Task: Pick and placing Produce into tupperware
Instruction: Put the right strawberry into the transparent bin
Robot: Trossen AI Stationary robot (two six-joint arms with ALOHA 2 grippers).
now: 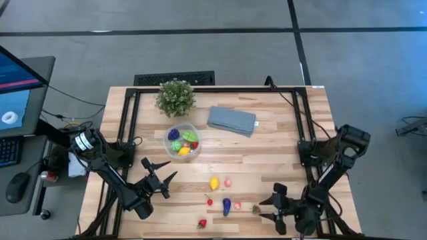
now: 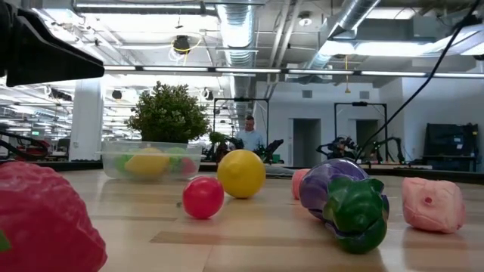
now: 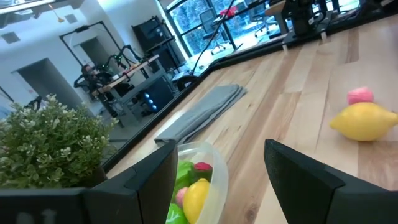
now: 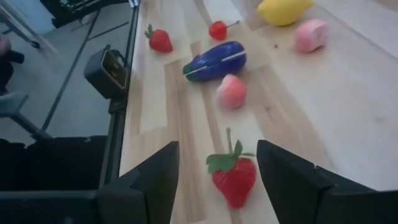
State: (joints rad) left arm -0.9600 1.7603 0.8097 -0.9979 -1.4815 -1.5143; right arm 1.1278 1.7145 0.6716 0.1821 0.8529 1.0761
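Wooden bench [image 1: 280, 133] | right gripper [image 4: 214, 171] spread around red toy strawberry [image 4: 234, 176] | close squarely, lift straight | clear round tupperware [image 1: 182, 141] far left, part-filled | left gripper [image 1: 160, 177] spread, waiting

Seen from above: wooden table [image 1: 280, 143] with plant [image 1: 176, 97] at the far edge, grey cloth [image 1: 231, 121] beside it, tupperware [image 1: 182, 141] holding several produce pieces. Loose on the near part: lemon [image 1: 214, 183], pink piece [image 1: 227, 182], cherry [image 1: 209, 202], eggplant [image 1: 227, 206], strawberry [image 1: 201, 224]. Left pincer [image 1: 162, 175] stood open, pointed toward the tupperware. Right pincer [image 1: 264, 208] stood open at a small red piece [image 1: 255, 209].
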